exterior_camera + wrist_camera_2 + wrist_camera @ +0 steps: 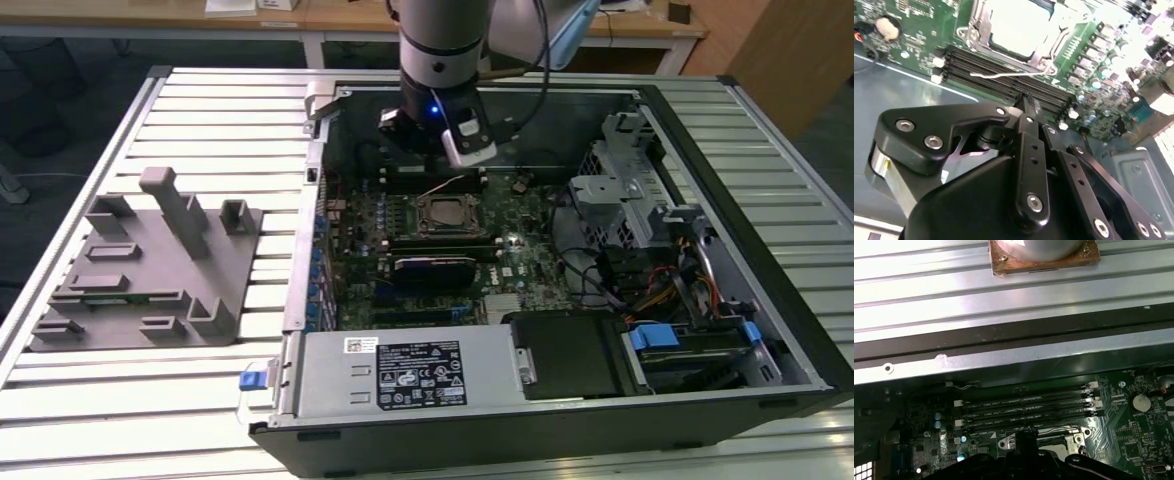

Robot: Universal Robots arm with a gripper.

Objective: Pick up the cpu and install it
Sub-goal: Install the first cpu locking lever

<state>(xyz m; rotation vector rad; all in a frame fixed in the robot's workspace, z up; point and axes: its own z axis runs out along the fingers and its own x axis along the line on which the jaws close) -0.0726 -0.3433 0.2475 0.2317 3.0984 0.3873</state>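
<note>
one small square cpu with a pale silvery top (1013, 22) sits in the square metal-framed socket (1049, 50) on the green motherboard (914, 35), so placement looks done. cannot tell whether the one thin wire lever (1004, 75) is latched. black claw (1028, 101) is clenched on nothing, above four dark memory slots (1024, 407). one grey plastic tray with posts (147, 270) lies outside the case.

- One robot arm (438, 45), with one gripper (1029, 102).
- One computer case (534, 440).
- One green motherboard (527, 250).
- One square socket frame (443, 213).
- One cpu (1013, 22).
- Two banks of long memory slots (1026, 407).
- One coin-cell battery (1141, 401).
- One power supply box (400, 375).
- One grey plastic tray (134, 290) with upright posts.
</note>
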